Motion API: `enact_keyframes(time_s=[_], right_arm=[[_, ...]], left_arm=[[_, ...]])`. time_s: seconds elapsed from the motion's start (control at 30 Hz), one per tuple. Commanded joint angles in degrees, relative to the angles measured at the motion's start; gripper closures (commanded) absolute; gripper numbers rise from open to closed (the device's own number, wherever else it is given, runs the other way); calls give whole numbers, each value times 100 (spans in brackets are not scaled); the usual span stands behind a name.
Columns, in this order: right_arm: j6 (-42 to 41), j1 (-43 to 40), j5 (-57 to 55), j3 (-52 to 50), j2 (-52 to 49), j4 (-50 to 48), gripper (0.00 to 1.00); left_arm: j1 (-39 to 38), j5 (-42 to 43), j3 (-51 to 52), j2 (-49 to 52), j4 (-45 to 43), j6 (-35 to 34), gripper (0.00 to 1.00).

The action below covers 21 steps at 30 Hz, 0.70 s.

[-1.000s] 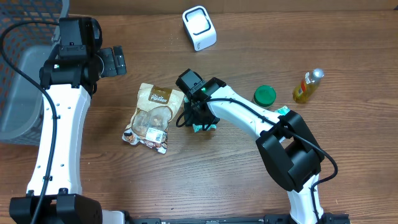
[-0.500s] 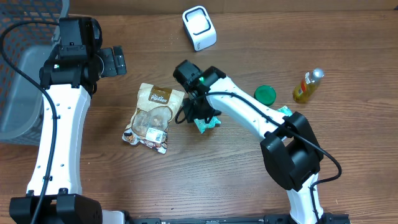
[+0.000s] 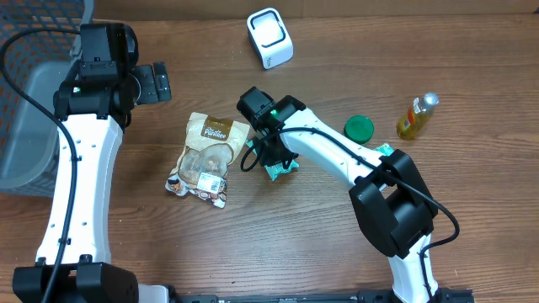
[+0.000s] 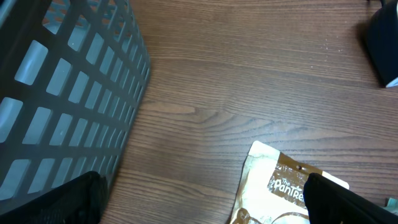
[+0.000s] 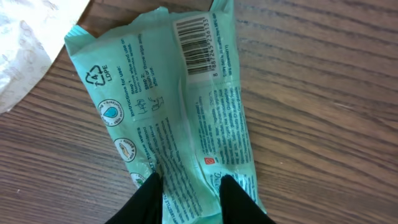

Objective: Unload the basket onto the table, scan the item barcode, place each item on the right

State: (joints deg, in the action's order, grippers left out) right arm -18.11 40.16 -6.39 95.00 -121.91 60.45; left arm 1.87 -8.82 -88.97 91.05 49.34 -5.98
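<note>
A teal wipes packet (image 5: 186, 112) lies flat on the wooden table, its barcode (image 5: 202, 46) facing up at the far end. My right gripper (image 5: 191, 186) is closing over the packet's near end, the film not yet pinched between the two black fingers. From overhead, the right gripper (image 3: 272, 156) sits over the packet (image 3: 284, 169) at the table's middle. A white scanner (image 3: 269, 38) stands at the back. My left gripper (image 3: 156, 82) hovers open at the back left, its jaws (image 4: 199, 202) wide apart over bare wood.
A tan snack bag (image 3: 206, 156) lies just left of the packet and shows in the left wrist view (image 4: 280, 186). A grey slatted basket (image 3: 25, 126) stands at the far left. A green lid (image 3: 358, 129) and a small yellow bottle (image 3: 418, 116) are at the right.
My right gripper's jaws have narrowed onto the teal packet, and the wrist shifted a little toward the back. The left arm has not moved.
</note>
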Motion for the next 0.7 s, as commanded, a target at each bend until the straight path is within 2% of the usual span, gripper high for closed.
enact_keyframes(time_s=[0.0, 0.4, 0.67], right_arm=[[68, -15, 26, -94, -63, -74, 76], [85, -15, 114, -160, -70, -118, 79], [85, -15, 111, -927, -70, -905, 77]], left_arm=[[-39, -17, -39, 15, -7, 44, 1], [-39, -17, -39, 17, -7, 44, 1], [-39, -17, -39, 17, -7, 44, 0]])
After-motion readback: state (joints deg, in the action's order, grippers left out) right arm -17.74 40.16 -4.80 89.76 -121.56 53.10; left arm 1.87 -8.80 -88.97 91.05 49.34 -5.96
